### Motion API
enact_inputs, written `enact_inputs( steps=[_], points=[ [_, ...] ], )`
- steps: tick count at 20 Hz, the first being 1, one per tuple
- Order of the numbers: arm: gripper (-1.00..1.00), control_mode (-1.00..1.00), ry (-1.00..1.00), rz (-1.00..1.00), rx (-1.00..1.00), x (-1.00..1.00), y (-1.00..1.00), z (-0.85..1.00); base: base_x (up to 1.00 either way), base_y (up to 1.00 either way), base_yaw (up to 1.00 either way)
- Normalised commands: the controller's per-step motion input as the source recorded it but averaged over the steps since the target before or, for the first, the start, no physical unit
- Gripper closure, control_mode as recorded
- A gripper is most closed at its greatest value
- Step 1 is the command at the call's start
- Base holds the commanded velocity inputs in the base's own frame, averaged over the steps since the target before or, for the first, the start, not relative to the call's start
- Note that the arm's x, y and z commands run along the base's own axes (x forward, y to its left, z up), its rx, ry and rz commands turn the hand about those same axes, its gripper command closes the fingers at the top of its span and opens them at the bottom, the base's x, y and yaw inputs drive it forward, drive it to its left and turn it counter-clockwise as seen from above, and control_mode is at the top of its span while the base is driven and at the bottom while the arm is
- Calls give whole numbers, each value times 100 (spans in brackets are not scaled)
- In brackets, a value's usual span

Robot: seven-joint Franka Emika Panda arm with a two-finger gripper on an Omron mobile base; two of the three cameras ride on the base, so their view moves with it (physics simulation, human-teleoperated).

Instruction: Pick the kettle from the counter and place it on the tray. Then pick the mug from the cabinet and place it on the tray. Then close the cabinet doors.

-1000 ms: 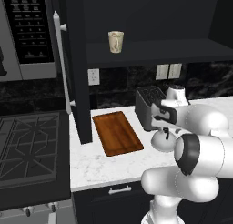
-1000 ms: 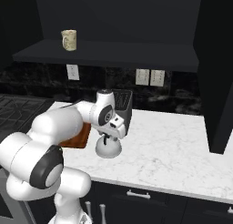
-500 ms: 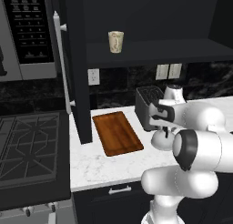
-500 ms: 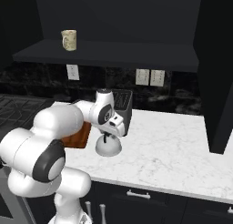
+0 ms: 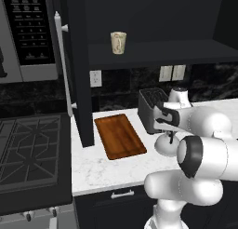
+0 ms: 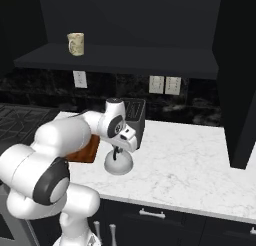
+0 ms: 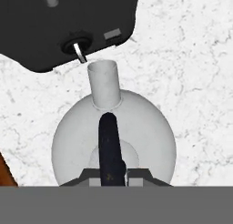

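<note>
Claw (image 7: 112, 175) around unlabelled kettle (image 7: 113, 136) handle

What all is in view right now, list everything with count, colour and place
kettle: 1, silver-grey with black handle, on the counter beside the toaster, under the gripper
tray: 1, reddish-brown, on the counter left of the toaster
mug: 1, cream, on the cabinet shelf
toaster: 1, dark grey, at the back of the counter
counter: 1, white marble
cabinet: 1, dark, open above the counter
doors: 2 seen, dark, swung open, left one with silver bar handle
microwave: 1, grey, upper left
stovetop: 1, black, left of the counter
outlets: 3 plates, white, on the backsplash
gripper: 1, fingers astride the kettle handle
</note>
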Motion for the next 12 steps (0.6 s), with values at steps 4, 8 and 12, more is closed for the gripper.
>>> enact_inputs(
  steps=[4, 8, 12],
  points=[
    [100, -100, -18, 4, 0, -55, 0, 15, 0, 0, 0],
    [100, -100, -18, 1, 0, -58, 2, 43, 0, 0, 0],
    [100, -100, -18, 0, 0, -49, 14, 52, 0, 0, 0]
  ],
)
